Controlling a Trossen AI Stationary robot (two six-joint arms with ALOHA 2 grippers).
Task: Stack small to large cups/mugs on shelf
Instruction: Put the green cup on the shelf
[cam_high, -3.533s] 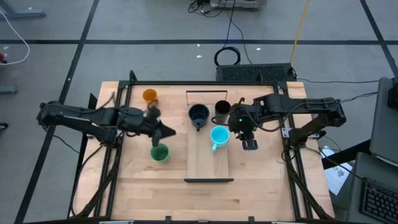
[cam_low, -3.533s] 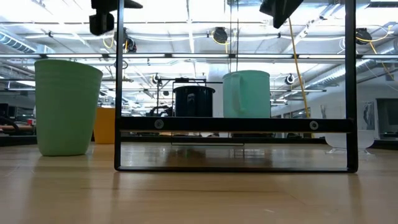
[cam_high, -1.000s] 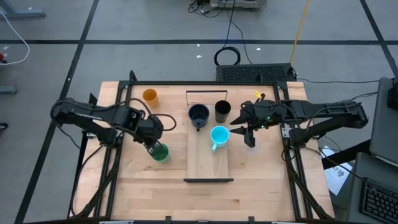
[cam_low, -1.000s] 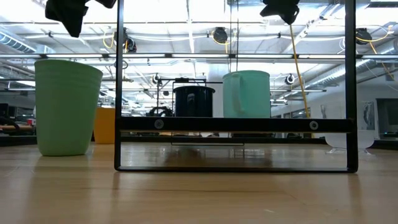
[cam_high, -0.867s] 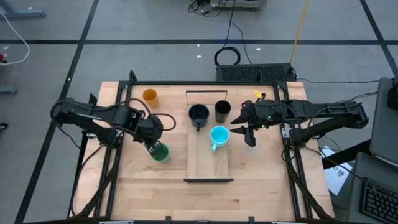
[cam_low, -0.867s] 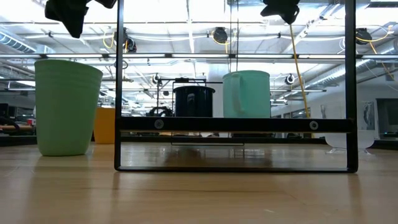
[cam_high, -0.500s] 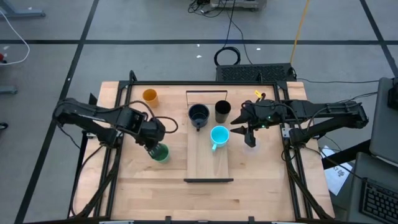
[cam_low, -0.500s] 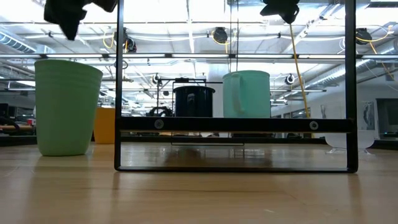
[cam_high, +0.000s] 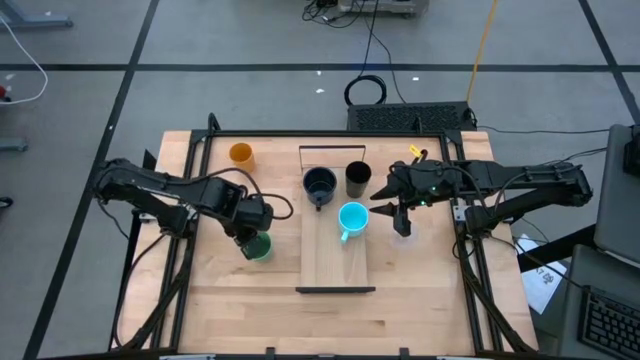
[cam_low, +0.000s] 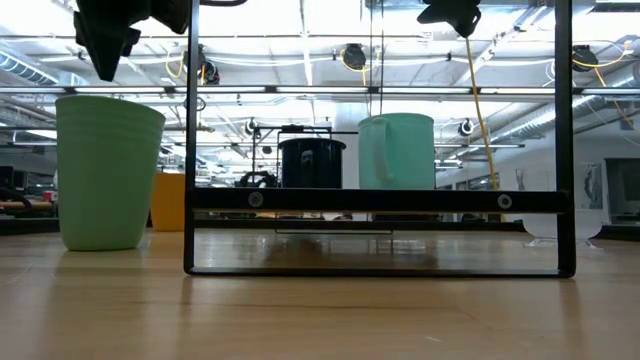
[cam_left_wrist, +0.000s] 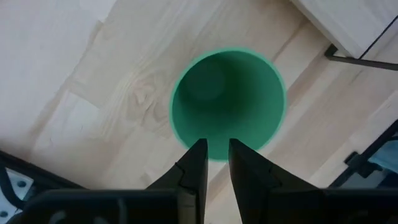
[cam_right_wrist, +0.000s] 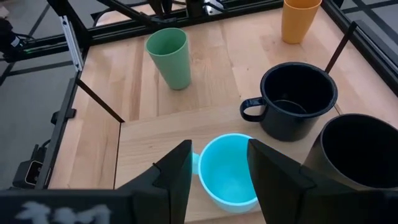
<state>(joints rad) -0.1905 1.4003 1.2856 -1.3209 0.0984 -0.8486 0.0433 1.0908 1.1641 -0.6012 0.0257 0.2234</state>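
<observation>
The green cup stands upright on the tabletop, left of the shelf. My left gripper hangs just above its rim, pointing straight down, fingers a narrow gap apart and touching nothing; in the low view my left gripper is clear of the cup's top. On the shelf stand the dark mug, the tall black cup and the blue mug. The orange cup stands at the table's far left. My right gripper hovers open, high beside the blue mug.
A small clear cup stands on the table right of the shelf. The black frame rails run along the table's left and right sides. Bare wood lies on the near half of the shelf and the table in front of it.
My left gripper has sunk a little toward the green cup's rim and drifted slightly toward the table's near left. The cups have stayed where they were.
</observation>
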